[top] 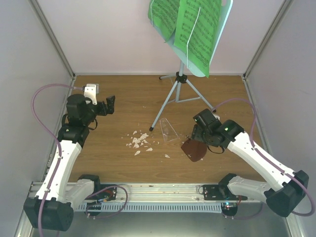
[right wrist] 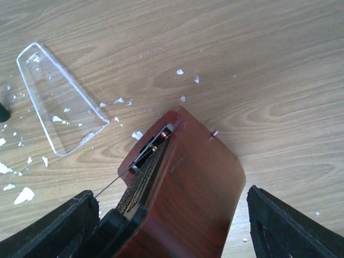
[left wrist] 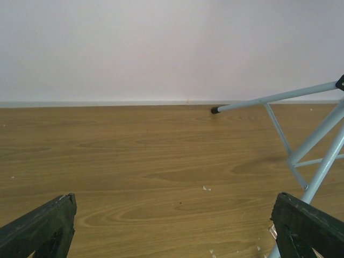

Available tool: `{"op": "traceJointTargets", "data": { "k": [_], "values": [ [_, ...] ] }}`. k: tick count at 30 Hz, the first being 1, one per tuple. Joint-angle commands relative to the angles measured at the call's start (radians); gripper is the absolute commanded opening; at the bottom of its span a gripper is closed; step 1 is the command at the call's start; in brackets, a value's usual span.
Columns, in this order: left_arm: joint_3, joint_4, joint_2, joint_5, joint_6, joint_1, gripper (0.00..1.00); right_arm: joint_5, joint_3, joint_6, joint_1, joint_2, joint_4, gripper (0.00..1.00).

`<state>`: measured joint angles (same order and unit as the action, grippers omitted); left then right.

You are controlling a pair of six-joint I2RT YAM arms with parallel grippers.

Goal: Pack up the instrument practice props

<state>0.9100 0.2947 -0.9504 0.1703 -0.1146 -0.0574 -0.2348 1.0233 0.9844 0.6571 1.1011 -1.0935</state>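
Note:
The pale blue music stand [top: 226,15] stands at the back on its tripod legs [top: 173,97], with bright green sheet-music pages [top: 195,29] on its desk. The legs also show in the left wrist view [left wrist: 317,145]. The reddish-brown metronome body [top: 193,150] is at my right gripper; its clear cover [top: 169,131] lies apart to the left and also shows in the right wrist view [right wrist: 59,102]. My right gripper [right wrist: 172,226] is open, with the metronome body [right wrist: 188,183] between its fingers. My left gripper [top: 111,104] is open and empty above the table's left side.
Small white crumbs [top: 139,140] are scattered on the wooden table [top: 118,163] between the arms, some beside the cover [right wrist: 24,196]. White walls close the back and both sides. A tripod foot [top: 151,128] rests near the crumbs.

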Motion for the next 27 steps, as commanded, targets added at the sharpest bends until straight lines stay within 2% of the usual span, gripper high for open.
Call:
{"op": "traceJointTargets", "data": {
  "k": [1, 8, 12, 14, 21, 27],
  "values": [
    [-0.013, -0.056, -0.002, -0.003, 0.009, -0.010, 0.99, -0.110, 0.038, 0.001, 0.012, 0.002, -0.054, 0.75],
    [-0.013, -0.056, -0.001, -0.006, 0.009, -0.013, 0.99, -0.112, 0.053, -0.030, 0.011, 0.000, -0.065, 0.65],
    [-0.013, -0.055, -0.001, -0.005, 0.009, -0.013, 0.99, -0.096, 0.053, -0.037, 0.015, -0.003, -0.054, 0.54],
    [-0.014, -0.055, -0.001, -0.005, 0.009, -0.015, 0.99, -0.086, 0.053, -0.061, 0.019, -0.012, -0.036, 0.53],
    [-0.014, -0.054, 0.000, -0.005, 0.009, -0.016, 0.99, 0.005, 0.024, -0.315, 0.054, -0.040, 0.109, 0.47],
    [-0.015, -0.056, -0.001, -0.002, 0.009, -0.019, 0.99, 0.031, 0.040, -0.472, 0.125, -0.044, 0.150, 0.45]
  ]
}}
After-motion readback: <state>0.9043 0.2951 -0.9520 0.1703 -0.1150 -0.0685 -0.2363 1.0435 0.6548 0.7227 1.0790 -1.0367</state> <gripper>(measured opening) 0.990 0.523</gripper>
